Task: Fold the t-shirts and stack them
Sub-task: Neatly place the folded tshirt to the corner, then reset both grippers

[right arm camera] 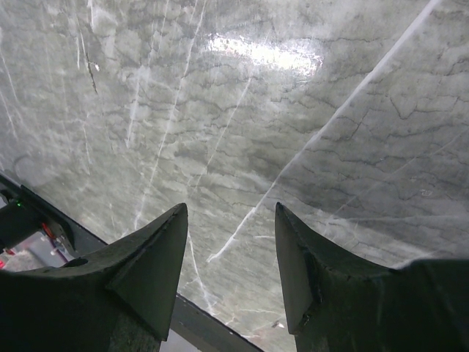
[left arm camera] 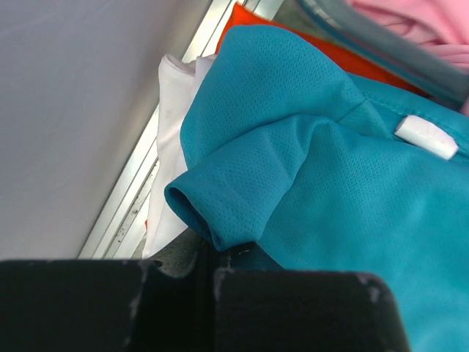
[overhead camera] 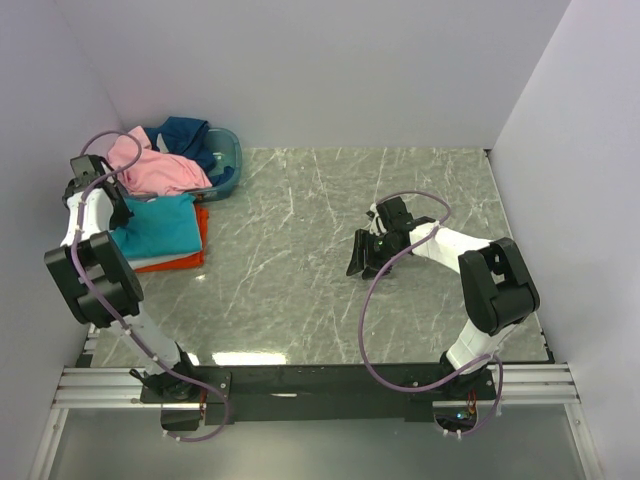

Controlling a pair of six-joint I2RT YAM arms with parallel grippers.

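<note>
Five plain soft cloth short-sleeved shirts, all at far left. Three stacked flat: teal fine-mesh t-shirt on top; orange t-shirt and white t-shirt showing at its edges. Two crumpled in one oval blue-grey plastic basket just beyond: pink t-shirt; navy t-shirt. One grey-green veined marble-look table. Two black grippers: left gripper, jaws pressed together at the teal sleeve hem, pinch on cloth not discernible; right gripper, jaws spread, over bare table at right.
</note>
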